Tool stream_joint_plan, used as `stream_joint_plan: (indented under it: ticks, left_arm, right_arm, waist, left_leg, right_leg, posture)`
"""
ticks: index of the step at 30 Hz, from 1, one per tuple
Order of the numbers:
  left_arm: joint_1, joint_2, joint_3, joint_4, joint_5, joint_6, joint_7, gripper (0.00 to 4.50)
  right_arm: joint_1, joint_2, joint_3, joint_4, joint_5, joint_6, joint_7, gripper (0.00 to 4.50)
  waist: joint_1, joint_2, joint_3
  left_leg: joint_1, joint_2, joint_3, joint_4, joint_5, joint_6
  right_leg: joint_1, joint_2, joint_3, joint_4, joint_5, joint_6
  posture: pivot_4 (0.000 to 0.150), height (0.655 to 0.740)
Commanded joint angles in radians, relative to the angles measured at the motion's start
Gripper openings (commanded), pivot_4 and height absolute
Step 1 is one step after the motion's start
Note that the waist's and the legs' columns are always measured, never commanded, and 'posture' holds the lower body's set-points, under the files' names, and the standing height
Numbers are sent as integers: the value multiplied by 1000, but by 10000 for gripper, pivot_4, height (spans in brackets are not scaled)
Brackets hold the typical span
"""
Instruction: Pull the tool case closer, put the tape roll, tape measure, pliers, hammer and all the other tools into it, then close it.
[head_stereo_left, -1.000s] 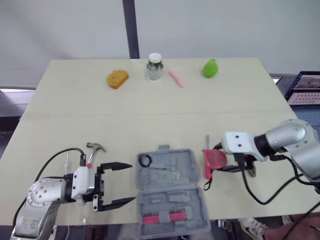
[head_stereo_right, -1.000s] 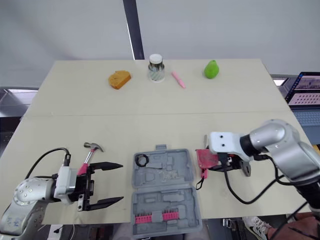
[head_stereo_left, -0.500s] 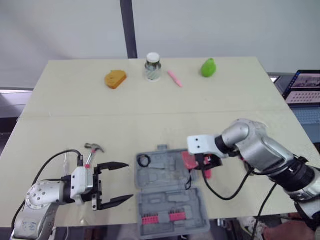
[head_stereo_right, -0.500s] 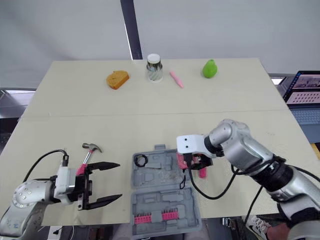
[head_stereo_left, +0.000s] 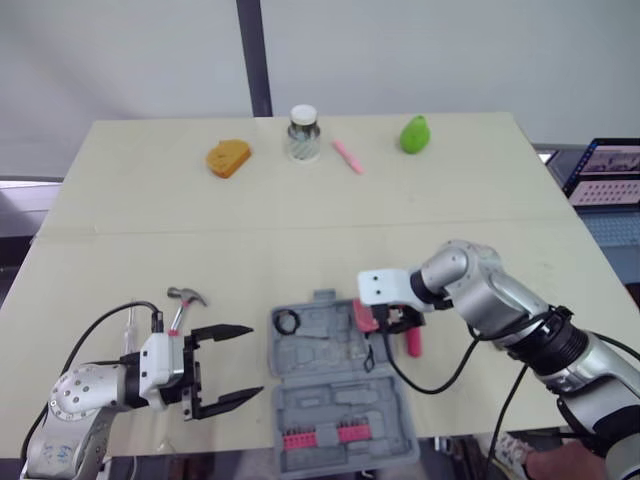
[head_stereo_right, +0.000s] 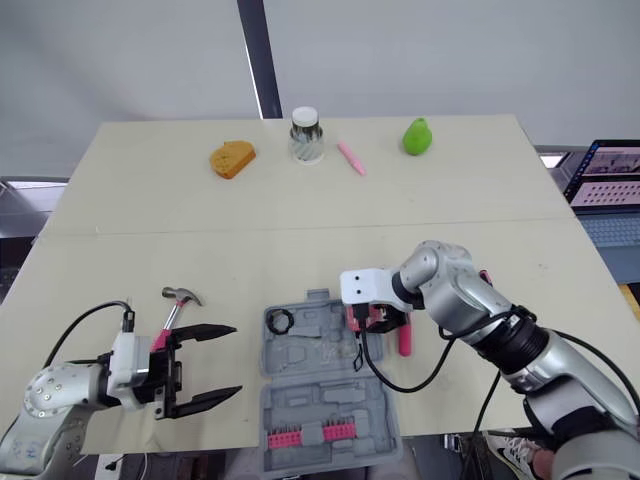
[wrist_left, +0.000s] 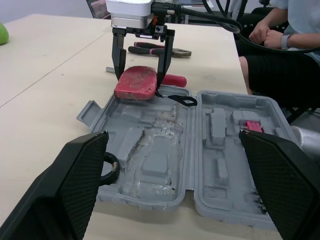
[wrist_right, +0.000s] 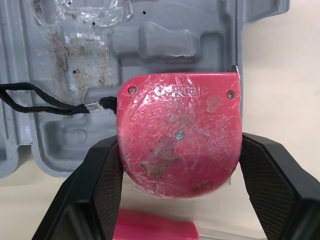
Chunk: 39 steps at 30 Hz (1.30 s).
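Pale wood table (head_stereo_left: 300, 230) under a plain grey wall carries the job. The right gripper (wrist_left: 140, 81) is clamped on the red tape measure (wrist_right: 179, 135), one finger on each opposite edge of its body. It holds the tape measure directly below its wrist, over the right rim of the open tool case (head_stereo_left: 335, 345). A black tape roll (head_stereo_left: 290, 321) already lies in the case's far corner. A pink-handled tool (head_stereo_left: 412, 342) lies just to the right of the fingers, and the pliers (wrist_left: 160, 49) lie further right. The left gripper (head_stereo_left: 255, 360) is empty, its fingers spread wide toward the case, with the hammer (head_stereo_left: 185, 297) just beside its wrist. The tape measure looks like a hard, dense shell with a glossy, film-covered face, so it is probably slippery. The present edge-to-edge hold seems right. Its limp black lanyard (wrist_right: 45, 102) trails over the moulded tray and could snag the rim.
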<state>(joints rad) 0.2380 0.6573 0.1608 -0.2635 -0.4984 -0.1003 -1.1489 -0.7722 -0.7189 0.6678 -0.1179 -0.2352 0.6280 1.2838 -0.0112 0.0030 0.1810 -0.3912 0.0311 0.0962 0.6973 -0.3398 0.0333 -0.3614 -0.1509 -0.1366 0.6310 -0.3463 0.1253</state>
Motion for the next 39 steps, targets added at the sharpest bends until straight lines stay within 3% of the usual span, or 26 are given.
stream_joint_plan:
  ticks: [1, 39]
  left_arm:
    - [13, 7, 19, -33, 0, -13, 8, 45000]
    - [36, -1, 21, -26, 44, -57, 74, 45000]
  right_arm:
    - [-19, 14, 5, -4, -23, -31, 1, 29345]
    - [-18, 86, 21, 34, -114, -69, 14, 29345]
  waist:
    - [-1, 0, 0]
    - [-16, 0, 0]
  left_leg:
    - [0, 0, 0, 0, 0, 0]
    - [0, 0, 0, -1, 0, 0]
  right_leg:
    - [0, 0, 0, 0, 0, 0]
    - [-1, 0, 0, 1, 0, 0]
  posture:
    - [1500, 6950]
    - [1500, 6950]
